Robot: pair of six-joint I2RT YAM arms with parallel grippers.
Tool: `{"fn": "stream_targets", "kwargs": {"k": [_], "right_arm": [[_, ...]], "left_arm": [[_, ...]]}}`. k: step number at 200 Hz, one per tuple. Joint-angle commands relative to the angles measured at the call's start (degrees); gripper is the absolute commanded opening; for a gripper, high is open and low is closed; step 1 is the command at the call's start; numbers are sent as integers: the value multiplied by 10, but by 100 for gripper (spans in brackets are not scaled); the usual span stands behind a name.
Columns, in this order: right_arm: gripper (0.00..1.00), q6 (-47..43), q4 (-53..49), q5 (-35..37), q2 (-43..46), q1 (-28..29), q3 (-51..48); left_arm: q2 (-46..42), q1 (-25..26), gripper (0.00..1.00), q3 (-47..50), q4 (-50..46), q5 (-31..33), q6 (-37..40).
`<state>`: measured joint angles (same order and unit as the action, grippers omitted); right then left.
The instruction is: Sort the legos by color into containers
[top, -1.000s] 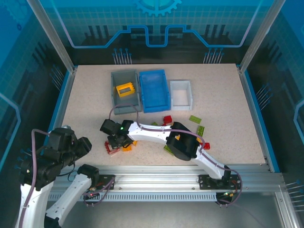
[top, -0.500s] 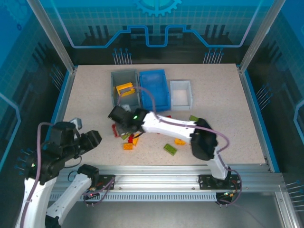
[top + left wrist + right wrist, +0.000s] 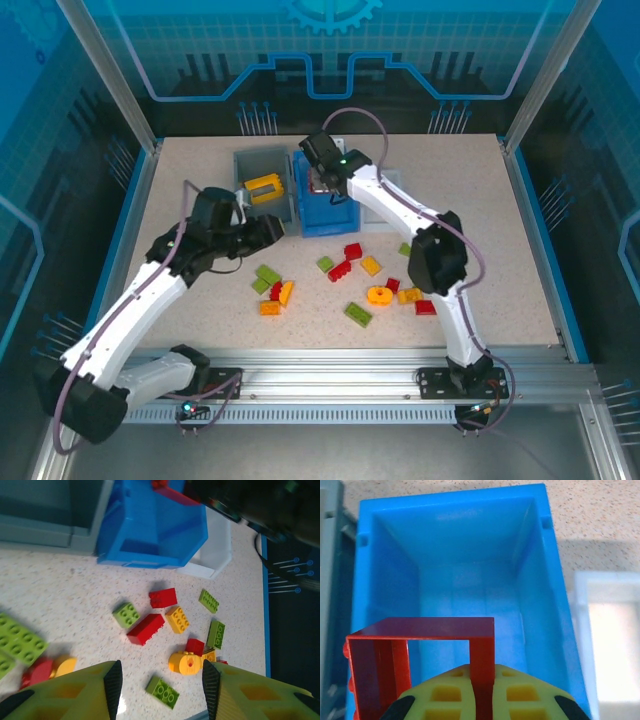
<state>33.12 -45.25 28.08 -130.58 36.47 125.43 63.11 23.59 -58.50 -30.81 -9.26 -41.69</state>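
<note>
Red frame piece point(image 3: 420, 628), held over the blue bin point(image 3: 540, 580).
Right gripper point(image 3: 481, 692) clenched on one wall of the frame; best released low and centred, clear of the rim. Left gripper point(image 3: 160, 680) jaws apart, empty, above loose bricks point(image 3: 150, 627) on the near side.

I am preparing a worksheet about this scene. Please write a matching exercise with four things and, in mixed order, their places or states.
1 red frame
2 yellow frame
3 round yellow piece
4 left gripper

a in the grey bin
b lying on the table
c open, holding nothing
d held above the blue bin

Pairs: 1-d, 2-a, 3-b, 4-c
</note>
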Motion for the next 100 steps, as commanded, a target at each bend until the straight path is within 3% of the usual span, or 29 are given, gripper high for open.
{"fn": "stream_targets", "kwargs": {"k": [1,41,69,100], "right_arm": [[7,-33,-21,-22,-67,-14,82],[9,-33,-46,-53,-184,-38,223],[11,-35,-29,-88,-220,-51,245],[25,-45,-11,-117,-228,-53,248]], "left_arm": [[30,27,50,-20,87,39,14],[80,59,49,-34,107,91,31],[95,68,49,-35,113,94,36],[96,72,49,-37,104,99,43]]}}
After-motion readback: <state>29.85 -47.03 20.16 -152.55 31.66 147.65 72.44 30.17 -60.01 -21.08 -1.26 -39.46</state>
